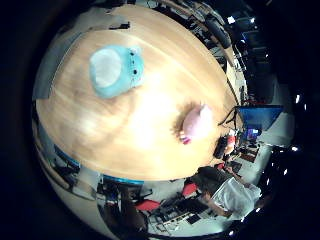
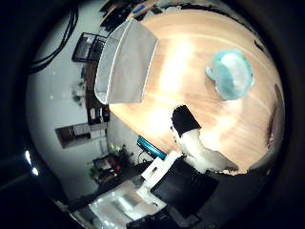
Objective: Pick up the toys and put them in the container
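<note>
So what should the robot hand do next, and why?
Probably come down toward the blue plush toy. Both it and the pink plush toy lie on the wooden table, none is in the grey container, and the hand holds nothing. The toys look small in both views, so the palm seems high above them.

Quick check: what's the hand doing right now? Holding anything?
Right hand: open, holding nothing. One finger reaches straight over the table; the blue plush toy and pink plush toy both lie untouched on the wood.
</note>
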Robot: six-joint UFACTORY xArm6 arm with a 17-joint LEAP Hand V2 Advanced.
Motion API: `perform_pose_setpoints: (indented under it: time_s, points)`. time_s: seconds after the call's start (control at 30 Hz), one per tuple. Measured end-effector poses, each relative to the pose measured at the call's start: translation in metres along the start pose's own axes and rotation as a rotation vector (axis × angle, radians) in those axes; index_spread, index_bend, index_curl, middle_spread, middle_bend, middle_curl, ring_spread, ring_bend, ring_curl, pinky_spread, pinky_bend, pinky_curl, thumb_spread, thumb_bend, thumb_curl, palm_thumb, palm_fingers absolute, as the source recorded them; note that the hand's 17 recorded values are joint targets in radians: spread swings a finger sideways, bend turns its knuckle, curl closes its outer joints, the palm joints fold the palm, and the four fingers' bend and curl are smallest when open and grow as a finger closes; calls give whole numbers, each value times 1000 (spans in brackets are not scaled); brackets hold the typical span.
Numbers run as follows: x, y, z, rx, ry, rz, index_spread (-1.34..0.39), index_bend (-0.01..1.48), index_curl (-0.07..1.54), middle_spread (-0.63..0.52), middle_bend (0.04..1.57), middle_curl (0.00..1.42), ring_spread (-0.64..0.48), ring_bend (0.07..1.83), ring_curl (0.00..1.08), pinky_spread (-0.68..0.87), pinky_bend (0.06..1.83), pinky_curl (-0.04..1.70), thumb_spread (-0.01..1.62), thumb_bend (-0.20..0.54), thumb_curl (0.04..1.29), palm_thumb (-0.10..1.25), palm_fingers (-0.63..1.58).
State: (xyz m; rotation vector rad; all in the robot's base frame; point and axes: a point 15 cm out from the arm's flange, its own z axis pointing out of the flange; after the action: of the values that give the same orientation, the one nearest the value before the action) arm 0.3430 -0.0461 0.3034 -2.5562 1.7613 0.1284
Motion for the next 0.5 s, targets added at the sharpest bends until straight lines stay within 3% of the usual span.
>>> perform_pose_setpoints:
  time_s: [0.23,0.5]
  points:
    - [21,-1,7,19,10,17,-584,200,363,-291,173,248,-250,560,170,211,762,9,1037,-27,411,437,376]
    - [24,10,57,-14,-17,30,-574,167,332,-292,181,254,-259,600,183,200,817,20,1029,-25,413,462,357]
